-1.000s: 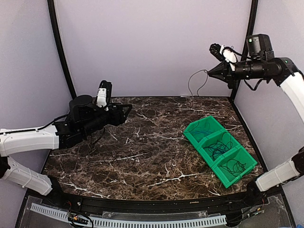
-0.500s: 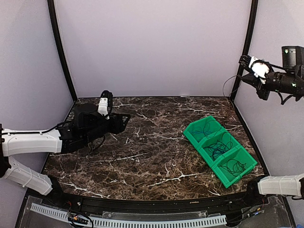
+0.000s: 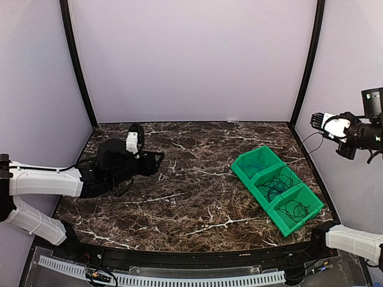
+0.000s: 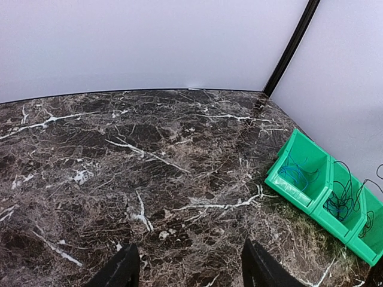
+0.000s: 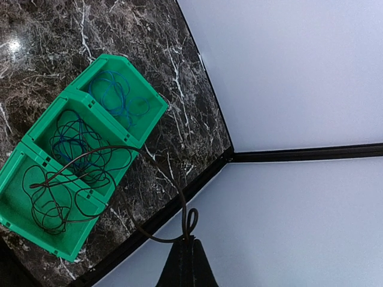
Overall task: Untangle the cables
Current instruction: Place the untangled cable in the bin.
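— When the right gripper (image 5: 184, 263) is seen from its own wrist, how do its fingers sit?
— Pressed together on a black cable (image 5: 170, 176), which curls just beyond the tips and trails down to the green bins (image 5: 154, 127) far below them.
— And the other cables?
— A blue cable (image 5: 114, 92) lies in the end bin. Dark coils (image 5: 78, 149) fill the other two.
— The left gripper (image 4: 188, 272)?
— Fingers apart, nothing between them, with the marble table (image 4: 149, 149) just beyond.

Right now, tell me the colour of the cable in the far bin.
Blue; the cable shows best in the right wrist view.
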Tool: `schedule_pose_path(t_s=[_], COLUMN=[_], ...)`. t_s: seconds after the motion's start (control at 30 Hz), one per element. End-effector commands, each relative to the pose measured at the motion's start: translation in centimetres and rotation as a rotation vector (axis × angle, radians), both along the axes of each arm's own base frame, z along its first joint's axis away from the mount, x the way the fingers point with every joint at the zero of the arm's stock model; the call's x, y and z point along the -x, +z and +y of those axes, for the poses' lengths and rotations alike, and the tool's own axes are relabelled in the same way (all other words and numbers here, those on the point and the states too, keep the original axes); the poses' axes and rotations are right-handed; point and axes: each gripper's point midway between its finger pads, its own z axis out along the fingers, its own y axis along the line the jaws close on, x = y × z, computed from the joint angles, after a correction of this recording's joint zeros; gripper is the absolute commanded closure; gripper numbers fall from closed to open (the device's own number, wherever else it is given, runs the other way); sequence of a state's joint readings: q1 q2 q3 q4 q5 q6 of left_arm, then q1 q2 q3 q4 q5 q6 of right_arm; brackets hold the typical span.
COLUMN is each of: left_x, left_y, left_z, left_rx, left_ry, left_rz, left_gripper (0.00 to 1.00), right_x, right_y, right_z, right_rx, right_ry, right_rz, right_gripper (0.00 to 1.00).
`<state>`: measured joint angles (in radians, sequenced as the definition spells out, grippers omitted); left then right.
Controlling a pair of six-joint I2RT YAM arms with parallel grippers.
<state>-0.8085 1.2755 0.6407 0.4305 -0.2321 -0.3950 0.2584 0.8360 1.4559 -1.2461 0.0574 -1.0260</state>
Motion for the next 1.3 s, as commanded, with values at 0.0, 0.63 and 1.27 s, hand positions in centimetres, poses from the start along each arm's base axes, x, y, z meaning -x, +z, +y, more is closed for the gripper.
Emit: schedule_pose_path(t_s=[0.0,0.63,1.27], left_x=[-0.2,-0.3,0.9], left_y=[-1.1,-2.4,-2.5], left_z=[-0.4,-1.3,0.8], left_rx=[0.017,0.029,0.006], left_ry=[-0.011,-0.038,-0.006], left_rz=[0.014,0.043,0.033], left_gripper=[0.39,0.4,0.4], right_x=[1.2,2.9,2.5], right_y=[0.7,6.0,-14.2], right_z=[-2.1,-4.2,-1.6], right_rx=[0.071,0.113,0.107], right_ry=[-0.063,-0.134,-0.029], right_rz=[-0.03,-0.178,0.241], right_gripper=[1.0,1.0,1.0])
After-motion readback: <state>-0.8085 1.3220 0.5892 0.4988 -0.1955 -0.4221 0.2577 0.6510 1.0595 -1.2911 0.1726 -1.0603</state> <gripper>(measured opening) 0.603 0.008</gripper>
